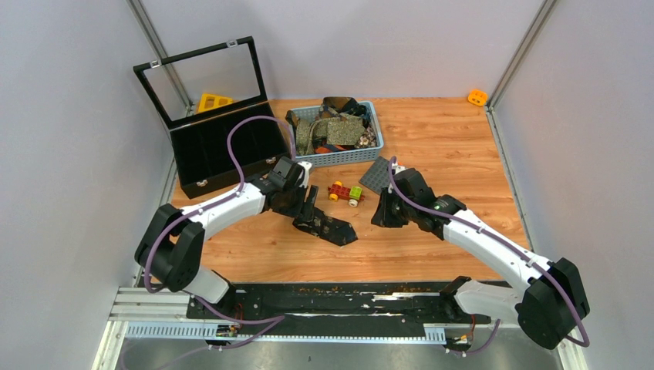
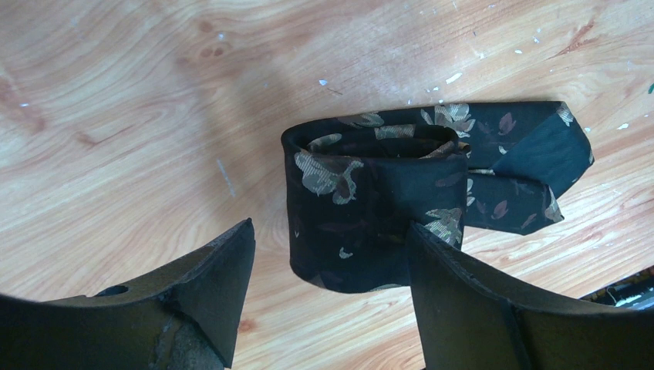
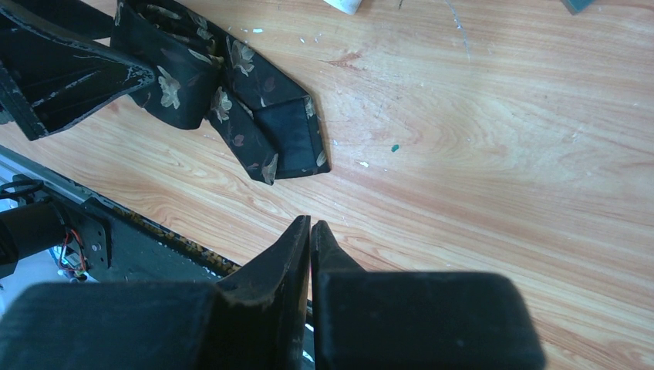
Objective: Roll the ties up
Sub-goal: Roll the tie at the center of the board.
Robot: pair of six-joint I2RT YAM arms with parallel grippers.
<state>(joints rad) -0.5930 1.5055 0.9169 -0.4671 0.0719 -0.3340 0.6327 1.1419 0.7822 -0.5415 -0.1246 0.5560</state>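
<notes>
Looking down from the top view: the rolled black tie lies low centre. The left gripper is over its left end and the right gripper is well apart on the right. Risk: a lift could drag the loose roll toward the toy bricks. More ties are heaped in the blue basket at top centre, with an open black box at upper left. Wooden table, plain grey walls around it.

Left wrist view: claw spread, with a finger on either side of the roll; the right one overlaps its edge, contact unclear. Risk: the coil is slack and its pointed tail lies free at the right. An off-centre squeeze would likely spring it open or skid it on the smooth wood.

Right wrist view: claw pressed together, pinching nothing, at bottom centre. The tie is at upper left. Risk: nothing pins the tail, so it may unwind. The wood is scuffed with white specks.
</notes>
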